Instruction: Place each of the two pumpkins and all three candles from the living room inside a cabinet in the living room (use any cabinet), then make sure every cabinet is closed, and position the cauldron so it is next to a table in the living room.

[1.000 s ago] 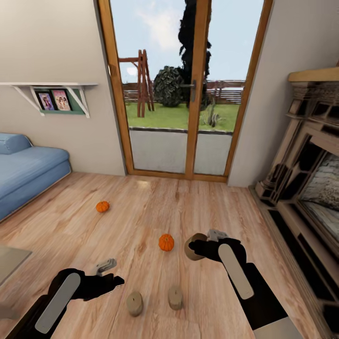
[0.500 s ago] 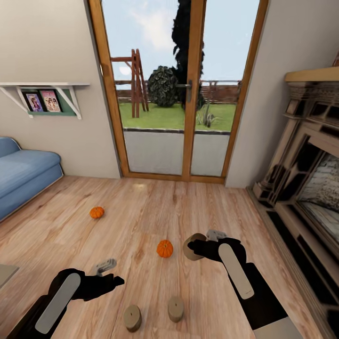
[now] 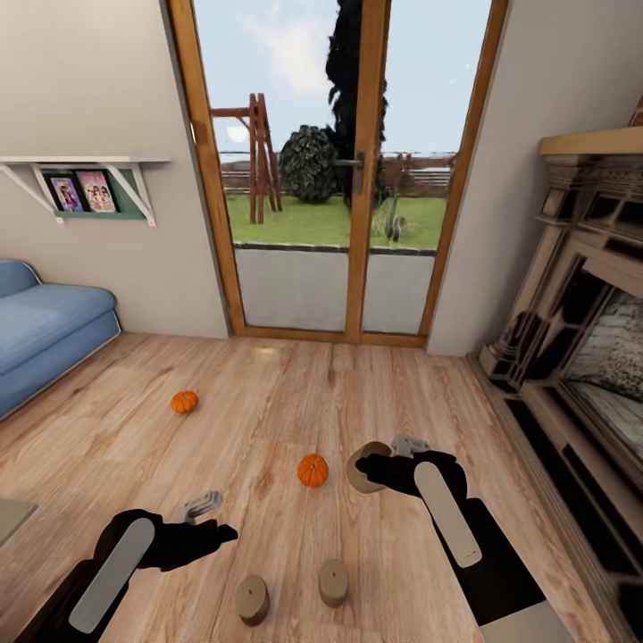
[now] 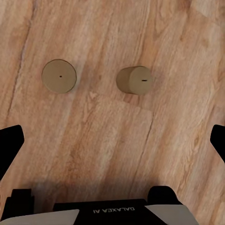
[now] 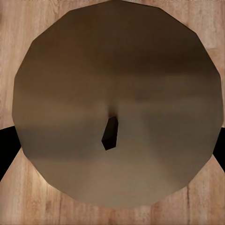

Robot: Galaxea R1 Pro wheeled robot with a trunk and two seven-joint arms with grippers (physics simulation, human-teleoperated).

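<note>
Head view: the right gripper (image 3: 375, 467) is clamped on a candle (image 3: 364, 466), held above the wood floor (image 3: 268, 429) with its flat end turned away from the arm. Just beside it to the left, a pumpkin (image 3: 313, 470) sits on the floor; the second pumpkin (image 3: 184, 402) lies farther off to the left, nearer the blue sofa (image 3: 45, 330). Two more candles stand on the floor close to the robot, the left candle (image 3: 252, 599) and the middle candle (image 3: 333, 583), near each other but apart. The left gripper (image 3: 214, 527) hangs above the boards with nothing in it. Glass doors (image 3: 339, 170) face the garden, a fireplace (image 3: 580, 339) stands at right, and a shelf (image 3: 85, 174) hangs on the left wall.

Left wrist view: the fingers (image 4: 10, 143) stand wide apart, empty, over the floor. One candle (image 4: 58, 76) is upright; the other (image 4: 135, 79) is seen more from the side.

Right wrist view: the held candle's flat top (image 5: 117, 103) with its dark wick (image 5: 110, 133) sits between the dark fingers (image 5: 5, 147) at each edge.
</note>
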